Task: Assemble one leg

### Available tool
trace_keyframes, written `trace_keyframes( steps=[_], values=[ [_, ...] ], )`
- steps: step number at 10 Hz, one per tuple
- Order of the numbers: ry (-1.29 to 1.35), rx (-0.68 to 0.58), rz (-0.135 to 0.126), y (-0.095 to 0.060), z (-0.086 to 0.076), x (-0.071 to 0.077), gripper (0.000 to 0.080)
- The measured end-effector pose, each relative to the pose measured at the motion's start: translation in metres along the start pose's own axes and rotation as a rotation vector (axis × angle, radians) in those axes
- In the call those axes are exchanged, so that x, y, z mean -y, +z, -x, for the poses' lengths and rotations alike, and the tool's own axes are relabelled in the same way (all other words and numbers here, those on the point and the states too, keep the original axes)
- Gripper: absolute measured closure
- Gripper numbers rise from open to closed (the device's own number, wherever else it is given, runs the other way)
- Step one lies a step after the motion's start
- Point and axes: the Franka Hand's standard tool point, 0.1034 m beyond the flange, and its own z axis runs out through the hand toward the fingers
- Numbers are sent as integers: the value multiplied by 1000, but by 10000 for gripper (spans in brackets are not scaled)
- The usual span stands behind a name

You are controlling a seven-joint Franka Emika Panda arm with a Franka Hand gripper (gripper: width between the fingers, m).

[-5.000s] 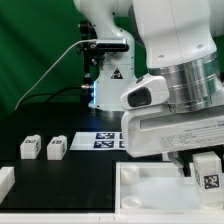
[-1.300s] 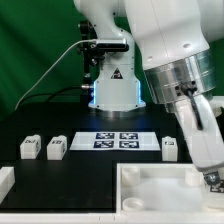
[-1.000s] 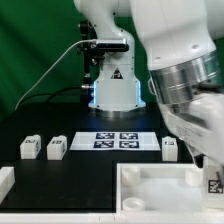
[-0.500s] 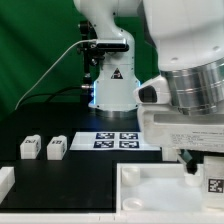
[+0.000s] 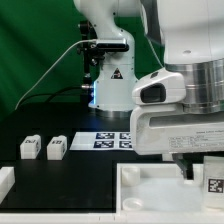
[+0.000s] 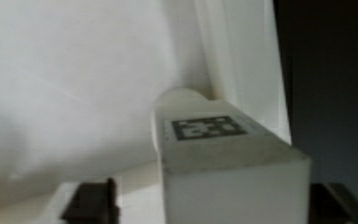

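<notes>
A leg (image 5: 213,184), a stubby white block with a tag facing the camera, stands in the corner of the big white tray (image 5: 150,190) at the exterior view's lower right. My gripper (image 5: 205,172) hangs straight down over it, jaws either side. In the wrist view the leg (image 6: 229,150) sits against the tray's rim (image 6: 247,60), between my gripper's (image 6: 213,200) dark fingers. One finger (image 6: 341,200) is against the leg. The other finger (image 6: 92,200) stands a little off it, with pale tray showing in the gap. Two more legs (image 5: 30,147) (image 5: 56,148) lie at the left.
The marker board (image 5: 112,140) lies at the middle of the black table, behind the tray. The corner of a white piece (image 5: 5,180) shows at the lower left edge. The arm's base (image 5: 112,80) stands at the back.
My wrist was turned and tilted a second ago; it has swung back square over the tray corner. The leg has stayed in the corner.
</notes>
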Motion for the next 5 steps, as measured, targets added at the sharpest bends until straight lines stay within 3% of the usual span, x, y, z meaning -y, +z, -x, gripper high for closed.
trace_keyframes(
  steps=[1,2,5],
  values=[
    [135,3,-6,0,0,1,402],
    [218,3,-7,0,0,1,506],
    [506,5,-15,0,-1,0,506]
  ],
)
